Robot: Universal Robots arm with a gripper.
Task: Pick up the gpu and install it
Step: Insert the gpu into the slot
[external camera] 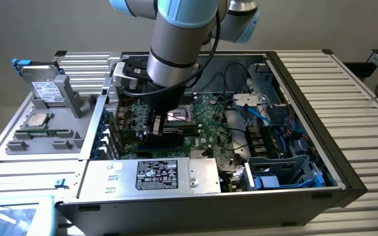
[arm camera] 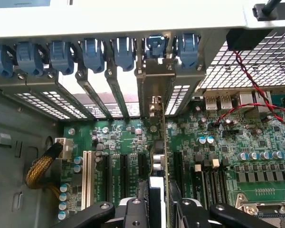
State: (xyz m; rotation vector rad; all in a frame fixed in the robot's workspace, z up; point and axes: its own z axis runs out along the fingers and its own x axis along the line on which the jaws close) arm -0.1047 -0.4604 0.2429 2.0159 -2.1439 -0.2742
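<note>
My gripper (external camera: 155, 129) reaches down into the open computer case (external camera: 346, 167), over the green motherboard (external camera: 208, 123). In the wrist view my gripper (arm camera: 156, 209) is shut on the gpu (arm camera: 158, 159), which I see edge-on as a thin upright card between the dark fingers (arm camera: 135, 209). The card stands over a slot on the motherboard (arm camera: 118, 137). Its metal bracket (arm camera: 154, 90) lies against the rear slot openings, under the blue latches (arm camera: 156, 45). In the exterior view the gpu (external camera: 151, 138) is a dark shape below the fingers, largely hidden by the arm.
A silver power supply box with a black label (external camera: 153, 174) sits at the case's near side. A grey fixture (external camera: 41, 128) at the exterior view's left holds a processor and a drive. Yellow cables (arm camera: 40, 168) and red wires (arm camera: 249, 90) run beside the card.
</note>
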